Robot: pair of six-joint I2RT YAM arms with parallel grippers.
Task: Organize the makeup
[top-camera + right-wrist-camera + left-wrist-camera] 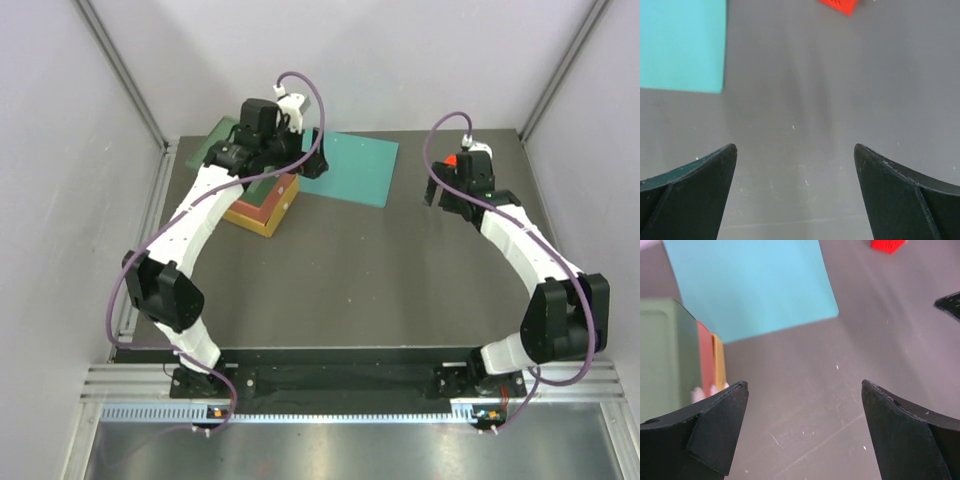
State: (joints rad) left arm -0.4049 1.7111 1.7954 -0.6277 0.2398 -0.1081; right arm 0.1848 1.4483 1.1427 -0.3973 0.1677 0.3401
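- Top view: two arm bases stand at the near rail. The table (pixel 350 280) is dark grey, with pale walls on three sides. There is one teal mat (pixel 352 166), one red cube (pixel 452 160) half hidden behind the right gripper (pixel 450 188), and one green-red-yellow stack (pixel 264 207) partly under the left arm. The makeup cannot be made out.
- Left wrist view: the left gripper (pixel 804 390) is spread wide and holds nothing. The stack is cut off at the left.
- Right wrist view: the right gripper's jaws are wide apart and empty. The frame edges cut off both mat and cube.
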